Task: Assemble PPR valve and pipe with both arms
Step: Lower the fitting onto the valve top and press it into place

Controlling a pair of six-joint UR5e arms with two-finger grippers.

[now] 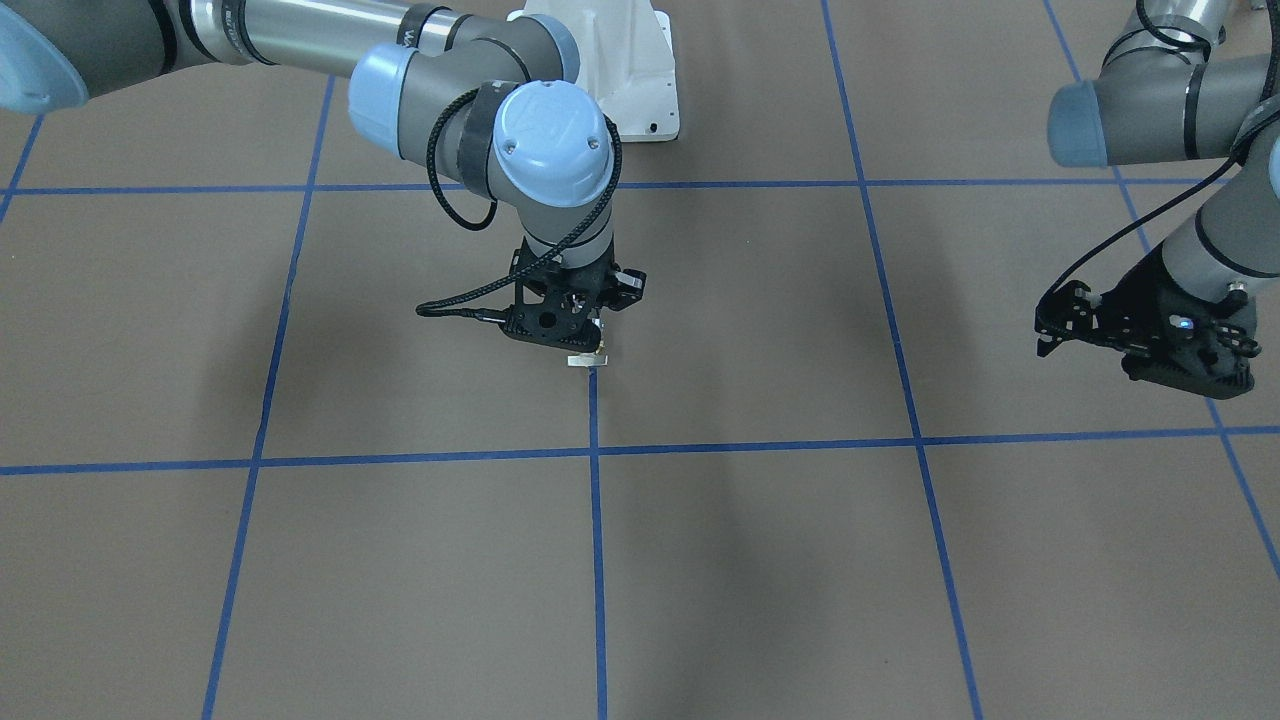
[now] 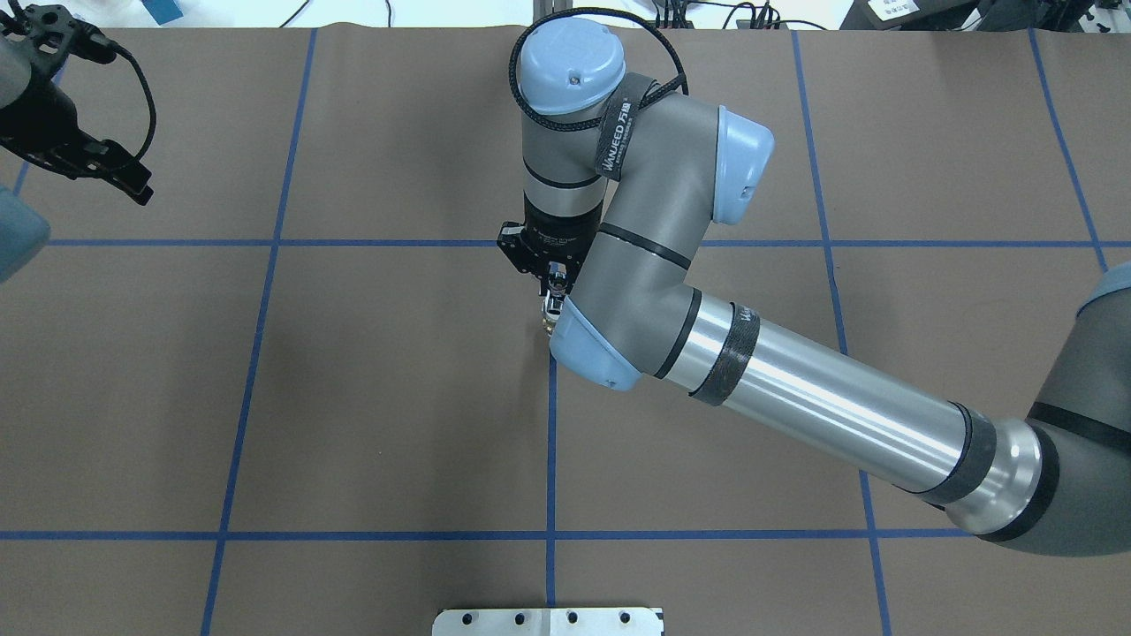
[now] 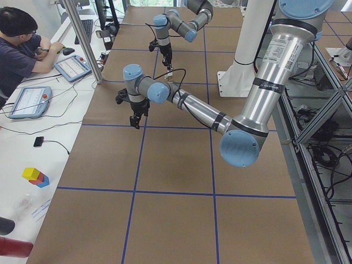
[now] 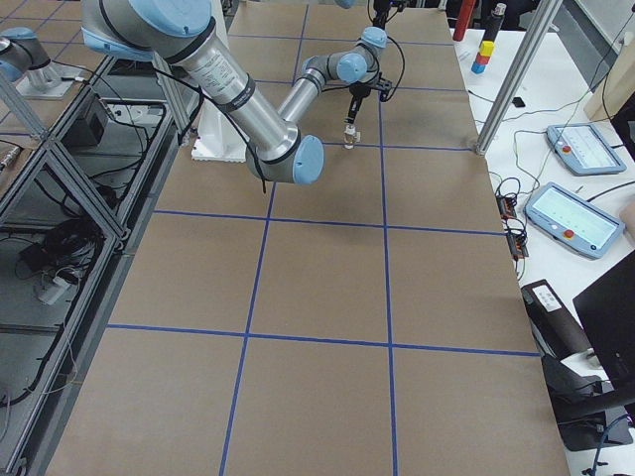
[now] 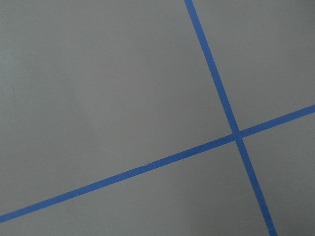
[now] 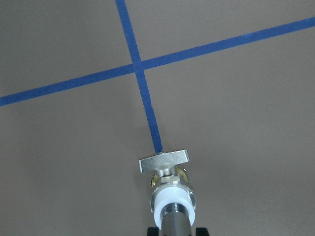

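Observation:
In the right wrist view my right gripper [image 6: 175, 230] is shut on the pipe [image 6: 175, 220], a short silvery stub. The stub enters the white collar of the PPR valve [image 6: 172, 195]. The valve's flat pale handle tab [image 6: 164, 161] lies just past the collar, at the end of a blue tape line. In the front view the right gripper [image 1: 592, 338] points straight down at the table's middle, with the valve [image 1: 588, 359] at its tip, well above the table. My left gripper [image 1: 1050, 325] hangs far off to the side, also seen overhead [image 2: 132, 183]. It is open, and nothing shows in it.
Brown table paper with a blue tape grid [image 1: 596, 450]. The white bolted pedestal [image 1: 630, 70] stands behind the right gripper. In the left side view an operator [image 3: 22, 44] sits at a bench with tablets [image 3: 30, 102] and coloured blocks [image 3: 34, 176] beyond the table's edge.

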